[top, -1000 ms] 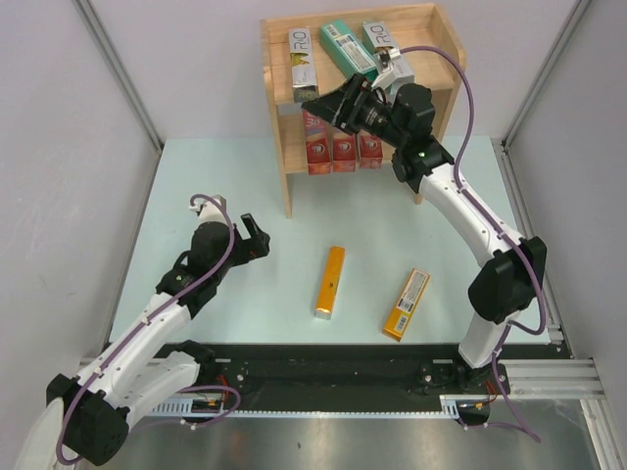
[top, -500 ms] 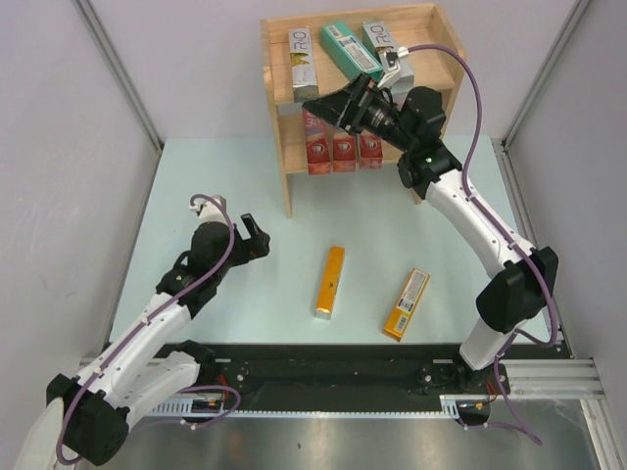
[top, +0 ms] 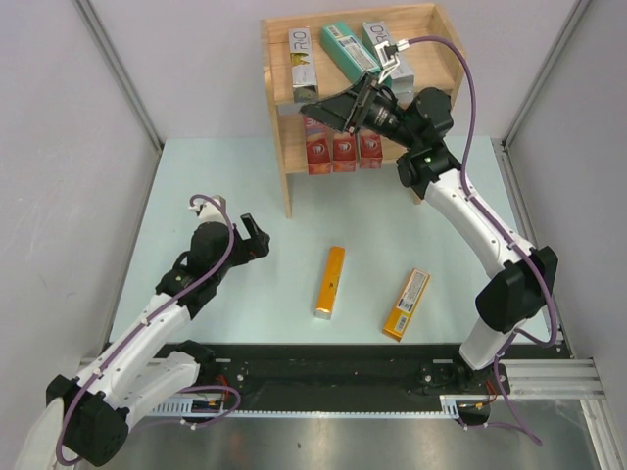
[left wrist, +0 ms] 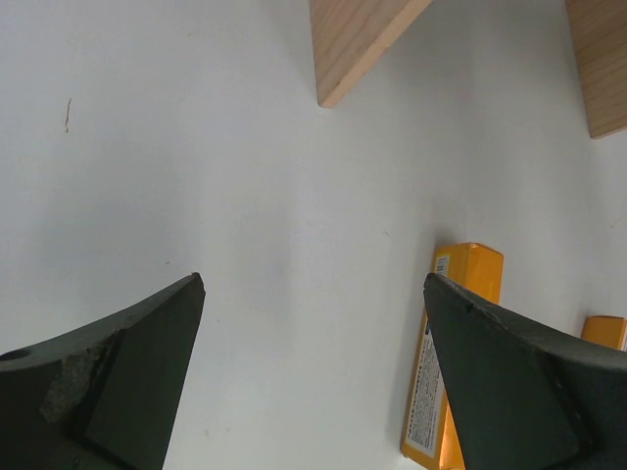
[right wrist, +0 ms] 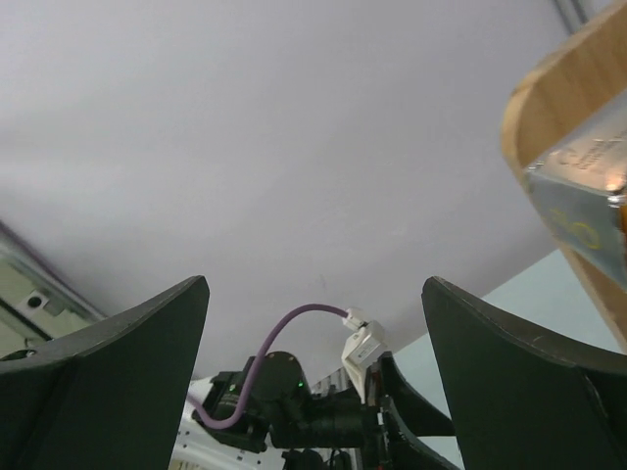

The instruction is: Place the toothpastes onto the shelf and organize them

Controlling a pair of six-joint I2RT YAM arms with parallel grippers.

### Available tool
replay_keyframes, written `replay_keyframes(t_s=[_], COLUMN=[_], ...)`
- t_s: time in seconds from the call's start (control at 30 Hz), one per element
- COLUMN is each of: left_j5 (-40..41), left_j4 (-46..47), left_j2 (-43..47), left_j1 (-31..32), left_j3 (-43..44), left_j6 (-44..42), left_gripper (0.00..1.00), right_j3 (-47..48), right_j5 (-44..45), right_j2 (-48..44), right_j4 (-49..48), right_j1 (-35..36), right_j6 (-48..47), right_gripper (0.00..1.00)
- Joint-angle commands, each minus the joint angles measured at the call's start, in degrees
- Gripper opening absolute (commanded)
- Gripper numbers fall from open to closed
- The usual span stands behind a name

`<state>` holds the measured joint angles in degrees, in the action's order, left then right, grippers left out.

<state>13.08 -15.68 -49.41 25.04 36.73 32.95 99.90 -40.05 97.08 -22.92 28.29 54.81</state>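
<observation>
The wooden shelf [top: 277,117] stands at the back. Its top tier holds a silver carton [top: 302,61], a teal carton [top: 348,49] and another silver carton [top: 378,41]. Three red cartons [top: 333,149] stand on the lower tier. Two orange cartons lie on the table, one in the middle [top: 331,282] and one to its right [top: 407,304]. My right gripper [top: 328,106] is open and empty, in front of the shelf between the tiers. My left gripper [top: 257,235] is open and empty, low over the table, left of the orange cartons [left wrist: 453,362].
The shelf's legs [left wrist: 358,44] show at the top of the left wrist view. The right wrist view shows the wall, the shelf's side [right wrist: 563,108], a silver carton [right wrist: 583,196] and the left arm [right wrist: 294,411]. Grey walls enclose the table on three sides.
My right arm's wrist has shifted slightly up and to the right by the shelf, tilting the open gripper. The left arm and the cartons have not moved.
</observation>
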Motion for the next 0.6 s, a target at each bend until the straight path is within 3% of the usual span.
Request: replay_keyframes(t_s=[0.0, 0.1, 0.27, 0.43, 0.57], left_j5=[-0.3, -0.9, -3.1, -3.5, -2.3], left_j4=[0.7, 1.0, 2.4, 4.2, 4.7], left_j2=[0.9, 1.0, 1.6, 0.0, -6.6], left_j1=[-0.1, -0.1, 0.4, 4.0, 9.3], left_j3=[-0.4, -0.4, -0.5, 1.0, 4.2], left_j6=[-0.3, -0.3, -2.0, -3.4, -5.1], left_gripper=[1.00, 1.00, 1.00, 1.00, 1.00], right_j3=[1.4, 0.3, -3.3, -8.9, -13.1], right_j5=[-4.9, -5.9, -3.3, 4.3, 15.8], right_j2=[-3.1, -4.9, -10.1, -21.1, -28.7], right_j4=[-9.0, -11.9, -8.1, 4.1, 16.0], right_j1=[1.0, 1.1, 1.3, 3.0, 4.5], right_j6=[3.0, 3.9, -1.3, -12.4, -21.2], right_gripper=[0.97, 0.97, 0.97, 0.97, 0.97])
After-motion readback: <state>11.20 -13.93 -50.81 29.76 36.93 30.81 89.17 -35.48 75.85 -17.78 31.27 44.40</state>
